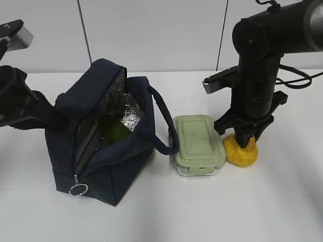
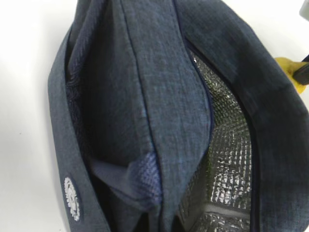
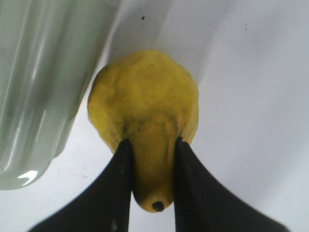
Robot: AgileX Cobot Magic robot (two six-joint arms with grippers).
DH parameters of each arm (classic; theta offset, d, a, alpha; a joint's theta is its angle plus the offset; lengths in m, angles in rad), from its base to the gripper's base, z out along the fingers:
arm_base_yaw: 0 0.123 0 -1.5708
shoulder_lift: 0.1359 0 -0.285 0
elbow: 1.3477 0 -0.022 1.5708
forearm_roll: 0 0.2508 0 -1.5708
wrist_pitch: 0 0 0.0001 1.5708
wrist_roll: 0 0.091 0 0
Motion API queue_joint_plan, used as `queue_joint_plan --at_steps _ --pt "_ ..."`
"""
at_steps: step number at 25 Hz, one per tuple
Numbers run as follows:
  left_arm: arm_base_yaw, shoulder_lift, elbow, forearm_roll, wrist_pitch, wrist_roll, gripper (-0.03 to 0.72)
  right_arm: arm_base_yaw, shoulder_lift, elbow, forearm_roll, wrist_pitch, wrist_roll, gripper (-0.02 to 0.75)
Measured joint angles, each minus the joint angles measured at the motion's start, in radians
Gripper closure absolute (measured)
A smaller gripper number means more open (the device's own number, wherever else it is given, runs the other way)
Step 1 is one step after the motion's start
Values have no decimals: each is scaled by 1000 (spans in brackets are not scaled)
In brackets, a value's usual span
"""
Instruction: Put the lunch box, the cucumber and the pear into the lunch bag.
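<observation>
The navy lunch bag (image 1: 101, 166) stands open at the left, its foil lining showing. The dark green cucumber (image 1: 113, 130) lies inside it. My left arm (image 1: 20, 103) reaches the bag's left side. In the left wrist view the bag's fabric (image 2: 145, 72) bunches right at the jaws, which are hidden. The sage-lidded lunch box (image 1: 198, 143) sits to the right of the bag. The yellow pear (image 1: 241, 151) rests on the table against the box's right side. My right gripper (image 3: 152, 145) comes down on it, both fingers pressed against the pear's neck (image 3: 145, 106).
The bag's padded handle (image 1: 164, 121) loops over toward the lunch box (image 3: 38, 87). Its ring pull (image 1: 78, 189) hangs at the front corner. White table (image 1: 282, 201) spreads in front and to the right. A black cable (image 1: 303, 80) trails behind the right arm.
</observation>
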Motion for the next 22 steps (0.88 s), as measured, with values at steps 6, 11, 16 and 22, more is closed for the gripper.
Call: queue_joint_plan --at_steps 6,11,16,22 --pt "0 0 0 5 0 0 687 -1 -125 -40 -14 -8 0 583" --pt "0 0 0 5 -1 0 687 22 -258 -121 102 -9 -56 589" --pt "0 0 0 6 -1 0 687 134 -295 -199 258 -34 -138 589" --pt "0 0 0 6 -1 0 687 287 -272 -208 291 -128 -152 591"
